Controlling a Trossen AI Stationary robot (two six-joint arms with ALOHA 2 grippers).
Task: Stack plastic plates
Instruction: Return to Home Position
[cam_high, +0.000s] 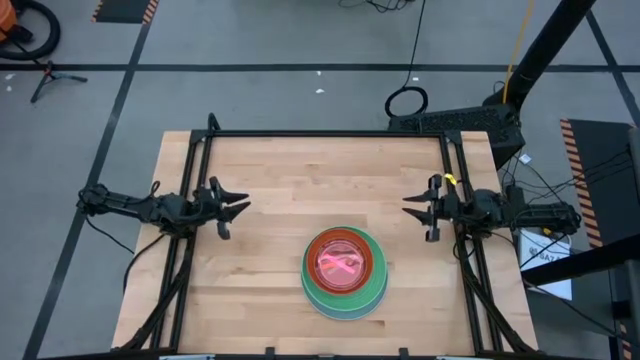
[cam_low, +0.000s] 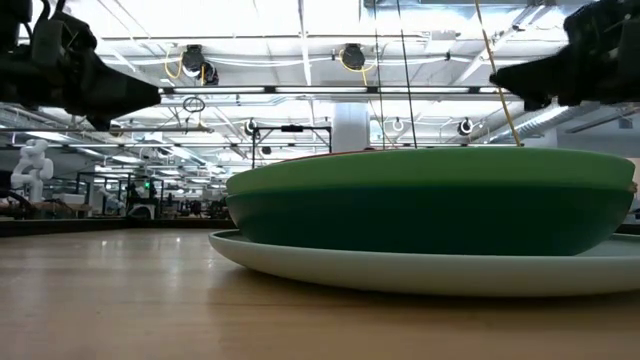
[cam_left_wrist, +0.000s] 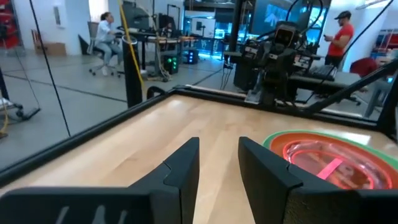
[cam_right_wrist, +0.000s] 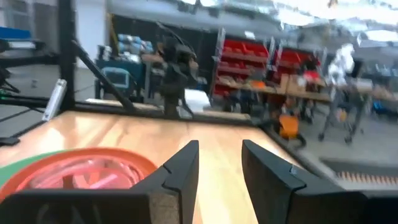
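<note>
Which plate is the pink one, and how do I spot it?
On the wooden table stands just one pile of plates. The pink plate lies on its very top, inside the red-orange plate. It is the smallest one showing and the only see-through one.

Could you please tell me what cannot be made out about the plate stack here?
High view: the pink plate and red-orange plate cover any plates between them.
Low view: the light green plate hides almost everything above it.
Left wrist view: the picture's edge cuts off the stack.
</note>
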